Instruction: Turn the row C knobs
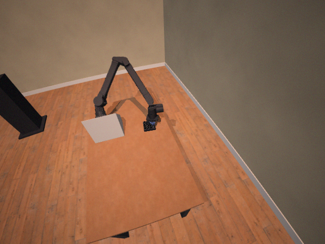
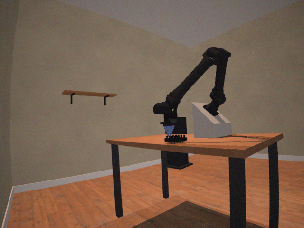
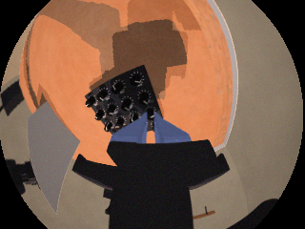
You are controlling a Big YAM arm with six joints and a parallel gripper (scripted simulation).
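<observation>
The black knob box (image 1: 149, 129) (image 2: 176, 139) (image 3: 135, 91) stands on the table and looks turned at an angle in the wrist view. My gripper (image 1: 152, 123) (image 2: 169, 136) (image 3: 151, 115) points down over it, its blue fingers nearly together around one black knob. This knob is in an outer column, third from the box's far edge in the wrist view. The rows in front of it show several knobs with white lines and rings of marks. The printed names and the held knob's line are too small to read. The fingers hide the row nearest the gripper.
A knob (image 3: 134, 116) stands close beside the left finger. The white wedge-shaped block (image 1: 104, 129) (image 2: 204, 126) stands on the table (image 1: 141, 178) (image 2: 147, 144) at the arm's base. A wall shelf (image 2: 88, 93) and a black pillar (image 1: 19, 113) are away from the table top.
</observation>
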